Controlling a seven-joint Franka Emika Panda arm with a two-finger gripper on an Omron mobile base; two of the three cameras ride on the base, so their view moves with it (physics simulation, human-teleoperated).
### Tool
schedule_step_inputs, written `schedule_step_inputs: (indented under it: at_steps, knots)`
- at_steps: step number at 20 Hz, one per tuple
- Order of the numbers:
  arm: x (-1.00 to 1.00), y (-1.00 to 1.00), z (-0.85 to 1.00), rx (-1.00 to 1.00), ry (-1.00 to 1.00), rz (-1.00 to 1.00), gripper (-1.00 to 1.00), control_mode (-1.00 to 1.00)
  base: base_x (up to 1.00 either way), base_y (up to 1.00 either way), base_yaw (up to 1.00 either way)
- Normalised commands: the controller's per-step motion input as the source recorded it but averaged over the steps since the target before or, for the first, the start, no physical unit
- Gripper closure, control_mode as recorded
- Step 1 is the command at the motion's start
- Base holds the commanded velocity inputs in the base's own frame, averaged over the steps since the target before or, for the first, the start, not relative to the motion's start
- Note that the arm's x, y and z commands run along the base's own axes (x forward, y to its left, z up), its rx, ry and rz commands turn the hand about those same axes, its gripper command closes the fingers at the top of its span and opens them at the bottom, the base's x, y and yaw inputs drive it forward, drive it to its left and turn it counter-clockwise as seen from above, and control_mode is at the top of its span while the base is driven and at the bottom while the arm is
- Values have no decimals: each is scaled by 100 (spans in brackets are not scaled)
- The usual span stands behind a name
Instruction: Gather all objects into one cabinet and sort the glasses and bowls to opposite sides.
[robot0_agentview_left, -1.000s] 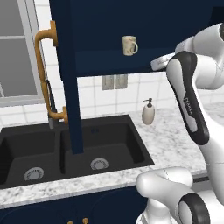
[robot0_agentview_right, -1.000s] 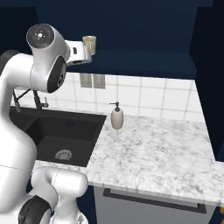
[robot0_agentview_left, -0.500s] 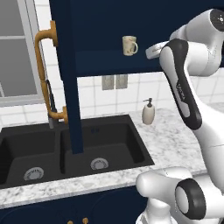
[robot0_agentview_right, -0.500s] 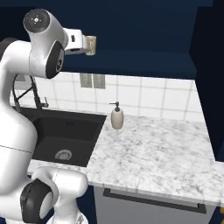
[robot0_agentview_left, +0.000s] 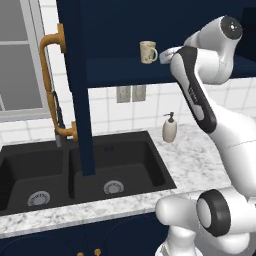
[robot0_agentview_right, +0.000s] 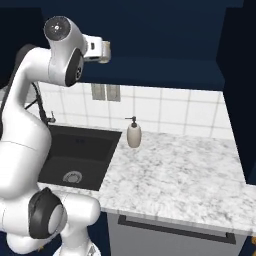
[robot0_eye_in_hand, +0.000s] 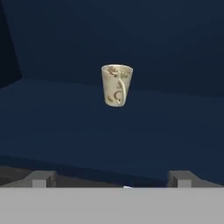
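A cream mottled mug (robot0_agentview_left: 147, 51), the one mug in view, stands upright on the dark blue shelf (robot0_agentview_left: 120, 70) of the open upper cabinet. My gripper (robot0_agentview_left: 164, 56) hovers at shelf height just right of it, a small gap apart. Looking along the hand, the mug (robot0_eye_in_hand: 117, 85) sits ahead on the shelf (robot0_eye_in_hand: 65, 122) with its loop handle turned towards me. The gripper (robot0_eye_in_hand: 111, 180) is open, its fingertips (robot0_eye_in_hand: 41, 179) far apart with nothing between them. From the right base camera the hand (robot0_agentview_right: 97, 49) is raised at the cabinet's front. No bowls are in sight.
The open cabinet door (robot0_agentview_left: 75, 75) with a gold handle (robot0_agentview_left: 50, 75) hangs over the black double sink (robot0_agentview_left: 115, 165). A white pump soap bottle (robot0_agentview_left: 169, 129) stands on the marble counter (robot0_agentview_right: 175, 170) right of the sink. A dark faucet (robot0_agentview_left: 57, 115) rises at the back.
The arm has risen, and the hand has moved up and left towards the mug on the shelf. The jaws have stayed open and the mug has not moved.
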Motion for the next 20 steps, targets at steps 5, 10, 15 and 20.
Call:
schedule_step_inputs:
  at_steps: [5, 10, 15, 20]
  knots:
    - [56, 2, 2, 1, 6, -9, -100, -100, 0, 0, 0]
    - [73, 0, 1, 7, 4, 0, -100, -100, 0, 0, 0]
    - [69, -7, 0, 11, 1, 0, -100, -100, 0, 0, 0]
    - [43, -24, 0, 9, 0, 0, -100, -100, 0, 0, 0]
